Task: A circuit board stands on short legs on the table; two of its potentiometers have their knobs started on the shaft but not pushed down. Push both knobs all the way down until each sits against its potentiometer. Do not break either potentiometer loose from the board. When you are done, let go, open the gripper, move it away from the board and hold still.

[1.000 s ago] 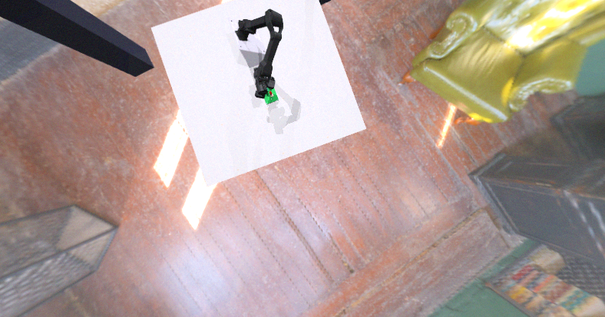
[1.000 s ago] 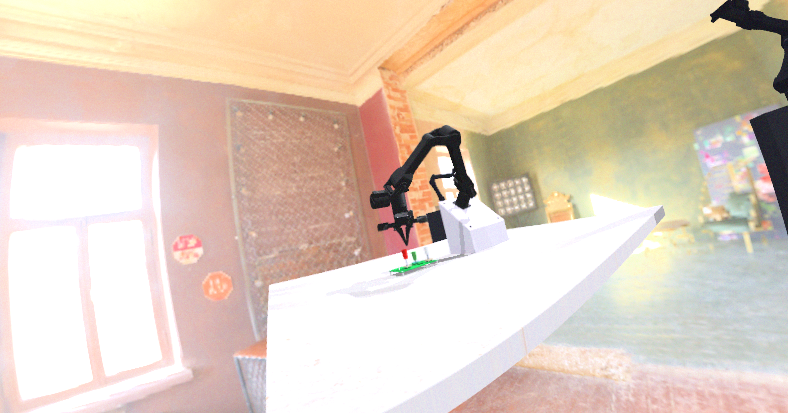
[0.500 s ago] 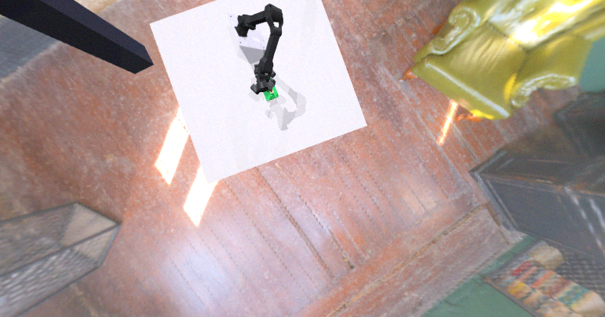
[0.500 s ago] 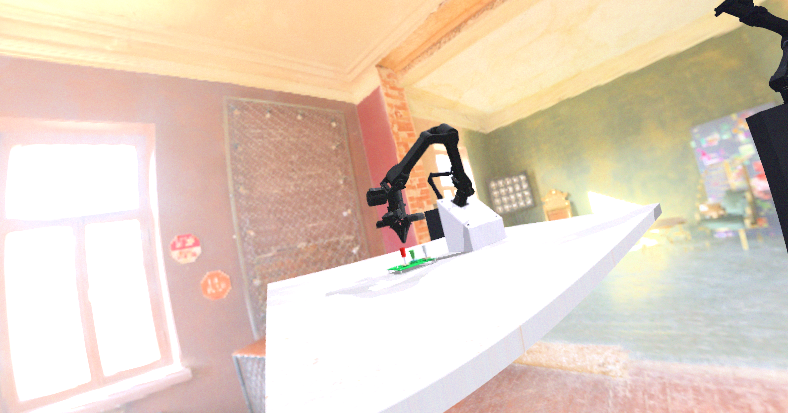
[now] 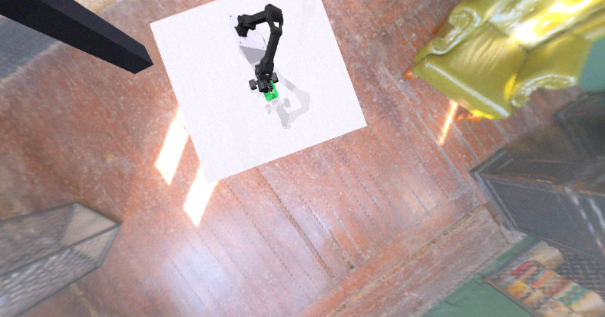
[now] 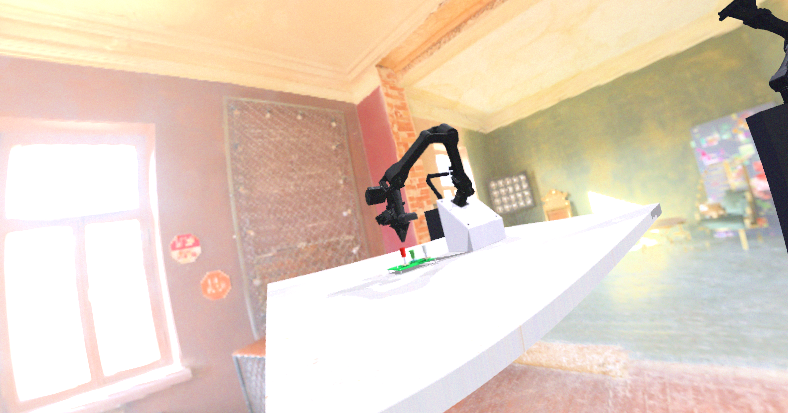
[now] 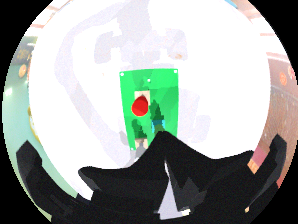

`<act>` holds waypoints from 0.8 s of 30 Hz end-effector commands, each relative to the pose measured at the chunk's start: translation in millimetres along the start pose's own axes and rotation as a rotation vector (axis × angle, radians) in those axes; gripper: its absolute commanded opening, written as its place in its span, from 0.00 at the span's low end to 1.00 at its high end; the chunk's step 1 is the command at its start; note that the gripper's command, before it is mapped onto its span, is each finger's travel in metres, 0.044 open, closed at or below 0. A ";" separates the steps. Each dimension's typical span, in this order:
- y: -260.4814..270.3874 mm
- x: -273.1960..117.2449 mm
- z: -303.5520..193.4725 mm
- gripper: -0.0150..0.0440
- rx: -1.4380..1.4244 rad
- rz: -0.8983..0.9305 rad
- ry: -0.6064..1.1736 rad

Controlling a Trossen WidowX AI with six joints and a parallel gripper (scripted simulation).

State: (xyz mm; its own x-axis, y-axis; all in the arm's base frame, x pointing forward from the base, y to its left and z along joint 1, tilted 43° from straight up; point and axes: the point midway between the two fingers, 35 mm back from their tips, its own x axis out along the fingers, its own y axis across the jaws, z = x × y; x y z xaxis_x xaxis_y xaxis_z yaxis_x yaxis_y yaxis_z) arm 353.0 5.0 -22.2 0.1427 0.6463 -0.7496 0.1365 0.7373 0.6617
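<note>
The green circuit board (image 5: 270, 96) (image 6: 395, 269) (image 7: 167, 79) stands low on the table. A red knob (image 6: 403, 252) (image 7: 140, 106) stands at one end of it; in the exterior view a pale shaft or stem shows below it. A green knob (image 6: 411, 254) stands near the middle, and a pale grey knob (image 6: 424, 250) at the other end; how far down these two sit is too small to tell. My gripper (image 6: 403, 239) (image 7: 163, 134) is shut and empty, pointing down above the board. A small gap shows over the red knob in the exterior view. In the wrist view the fingers partly cover the board's near end.
The white table (image 5: 317, 103) (image 6: 352, 344) carries the board and the arm's pale base (image 6: 482, 230) behind it. A second dark arm (image 6: 758, 18) shows at the right edge of the exterior view, away from the board.
</note>
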 end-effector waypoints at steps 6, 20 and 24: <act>3.1 -3.7 3.8 0.25 0.330 0.006 0.002; 6.7 -8.5 8.1 0.25 0.818 0.007 0.007; 7.7 -9.9 9.3 0.25 0.958 0.007 0.009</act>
State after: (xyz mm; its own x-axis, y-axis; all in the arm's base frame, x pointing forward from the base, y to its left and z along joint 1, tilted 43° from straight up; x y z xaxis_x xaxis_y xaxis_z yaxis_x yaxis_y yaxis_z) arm 360.0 2.6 -11.7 0.1396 0.6512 -0.7459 0.8184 0.3481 0.4571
